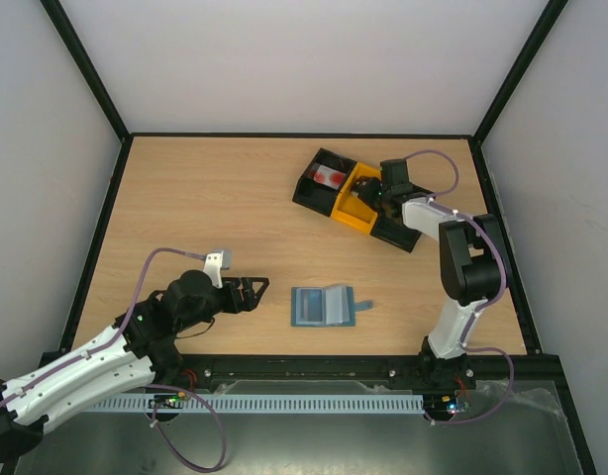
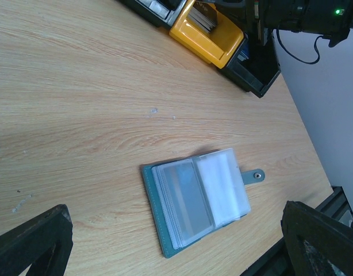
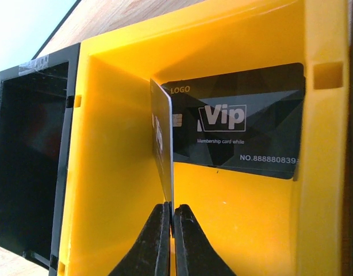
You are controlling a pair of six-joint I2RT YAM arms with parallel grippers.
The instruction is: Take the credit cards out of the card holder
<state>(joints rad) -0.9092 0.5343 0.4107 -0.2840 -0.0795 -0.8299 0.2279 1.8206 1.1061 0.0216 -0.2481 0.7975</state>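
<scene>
Right wrist: right jaws clamp a card point(image 3: 162, 138) upright in the yellow bin point(image 3: 113, 144), probably for release beside the VIP card point(image 3: 240, 132). Card holder point(image 1: 322, 307) lies open at the bin's 6 o'clock; left jaws spread.

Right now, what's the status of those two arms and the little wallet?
Left gripper open, near card holder. Right gripper shut on card in yellow bin. Card holder lies open, nothing blocking it.
</scene>
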